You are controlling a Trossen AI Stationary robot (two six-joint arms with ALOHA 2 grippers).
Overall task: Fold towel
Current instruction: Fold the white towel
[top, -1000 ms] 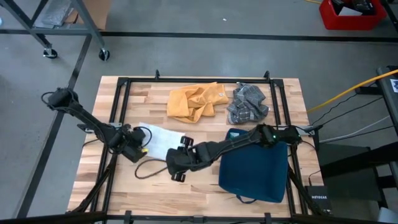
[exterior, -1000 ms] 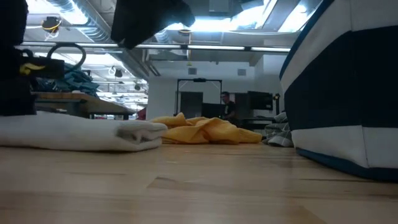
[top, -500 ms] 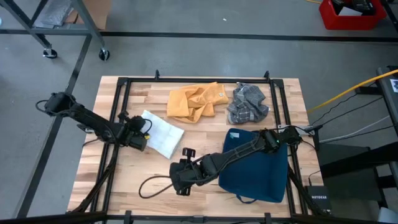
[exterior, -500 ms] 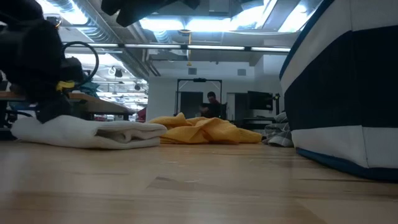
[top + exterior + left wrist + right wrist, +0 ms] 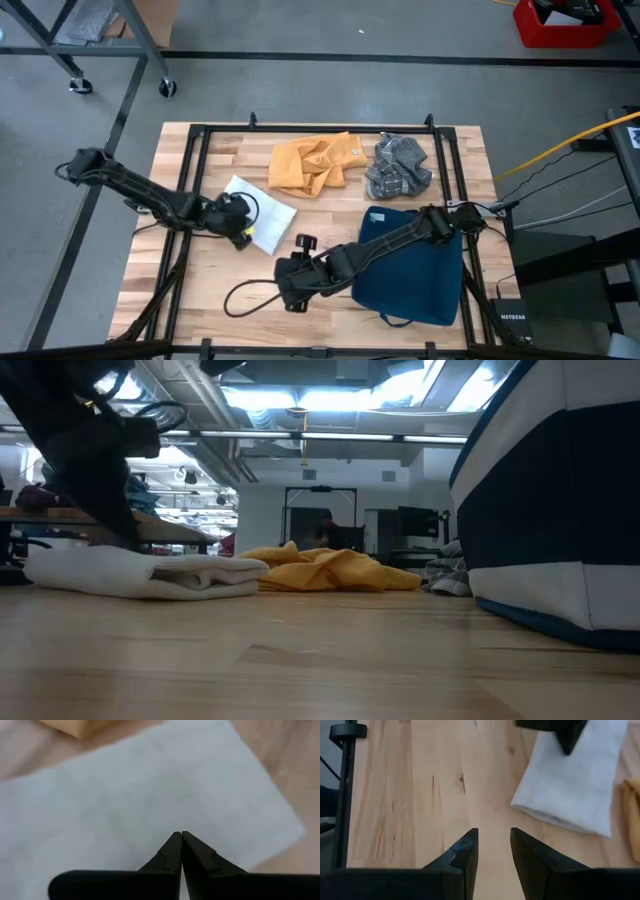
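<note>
Orange cloth point(image 5: 316, 163) crumpled upper centre; grey cloth point(image 5: 399, 166) bunched just right of it. Navy bag point(image 5: 412, 268) lower right. Red bin point(image 5: 566, 22) top right.

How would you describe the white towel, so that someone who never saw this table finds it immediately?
Start at the wooden table and look at its left half, in front of the crumpled orange cloth. The white towel lies there, with the left tool shut above it. Unlike the orange cloth and the grey cloth, it is white and folded flat.
</note>
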